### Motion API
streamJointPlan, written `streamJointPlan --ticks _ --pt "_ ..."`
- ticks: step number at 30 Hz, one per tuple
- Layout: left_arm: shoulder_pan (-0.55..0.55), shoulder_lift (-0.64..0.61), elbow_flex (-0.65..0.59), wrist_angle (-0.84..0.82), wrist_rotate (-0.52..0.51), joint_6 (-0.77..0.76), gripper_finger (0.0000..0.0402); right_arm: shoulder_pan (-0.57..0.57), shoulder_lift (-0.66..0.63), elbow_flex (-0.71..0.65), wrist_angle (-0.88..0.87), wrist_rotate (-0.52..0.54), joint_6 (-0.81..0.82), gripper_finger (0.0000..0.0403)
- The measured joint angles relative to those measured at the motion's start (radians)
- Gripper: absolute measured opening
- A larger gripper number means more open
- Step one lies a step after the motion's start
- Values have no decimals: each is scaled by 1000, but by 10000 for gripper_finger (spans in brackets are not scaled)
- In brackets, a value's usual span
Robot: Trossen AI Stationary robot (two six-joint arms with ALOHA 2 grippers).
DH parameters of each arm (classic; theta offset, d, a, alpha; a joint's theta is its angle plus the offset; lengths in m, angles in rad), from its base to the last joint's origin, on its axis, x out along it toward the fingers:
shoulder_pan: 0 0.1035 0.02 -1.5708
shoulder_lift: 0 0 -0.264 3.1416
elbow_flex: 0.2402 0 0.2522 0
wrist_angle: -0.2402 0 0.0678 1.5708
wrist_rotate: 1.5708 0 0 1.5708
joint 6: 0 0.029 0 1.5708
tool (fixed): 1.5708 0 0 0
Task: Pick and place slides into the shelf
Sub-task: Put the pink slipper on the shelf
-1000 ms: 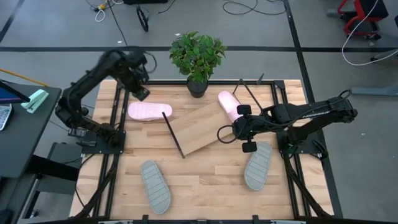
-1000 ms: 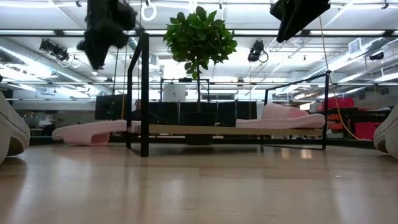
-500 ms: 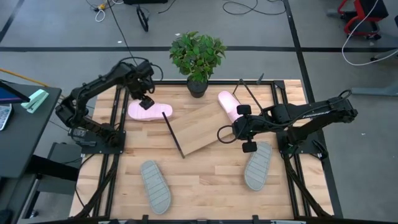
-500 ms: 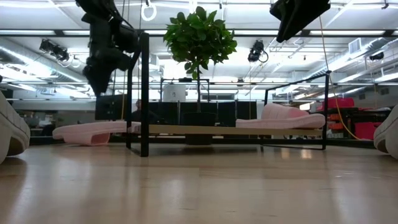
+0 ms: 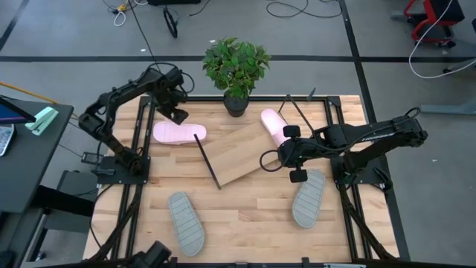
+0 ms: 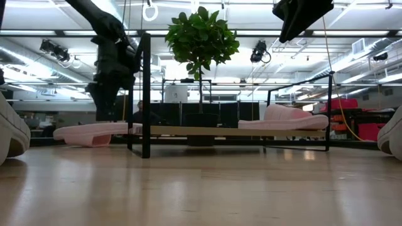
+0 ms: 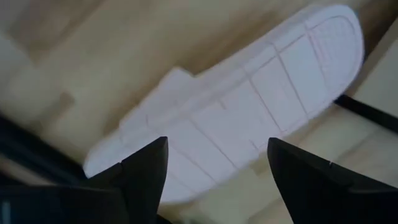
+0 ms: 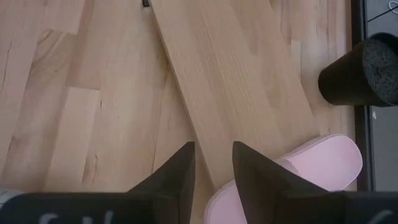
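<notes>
Over the far left part of the tabletop (image 5: pixel 245 216), my left end effector (image 5: pixel 177 115) hangs just above a pink slide (image 5: pixel 177 132). Its two dark fingers (image 7: pixel 146 171) are spread wide, and nothing is between them. Looking past them, I see the pale slide right below, lying flat on the wood. From the low side, this end effector sits just above that slide, and I cannot tell if it touches.

My right end effector (image 5: pixel 286 154) waits over the right end of the shelf (image 5: pixel 236 152). Its fingers (image 8: pixel 177 174) are close together with a thin gap, and they pinch nothing.

The shelf is a slanted light wood board on a thin black wire frame, in the middle of the tabletop. The other pink slide (image 5: pixel 272 125) lies at the shelf's far right end, with part of it on the board.

Two grey slides lie flat on the near part of the tabletop. One grey slide (image 5: pixel 185 222) is on the left side. The other grey slide (image 5: pixel 308 198) is on the right side, near my right arm. Both are well apart from the shelf.

A green plant (image 5: pixel 236 62) in a black pot (image 5: pixel 236 104) stands at the far edge of the tabletop, just behind the shelf.
</notes>
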Motion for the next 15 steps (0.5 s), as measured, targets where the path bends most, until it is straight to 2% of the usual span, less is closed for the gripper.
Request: streamJointPlan --ticks 8,13,15 --pt "-40 8 0 196 -13 107 282 0 0 0 0 -8 -10 113" --pt "-31 10 0 230 89 107 282 0 0 0 0 -9 -10 113" --pt "-36 10 0 207 93 127 282 0 0 0 0 -10 -9 113"
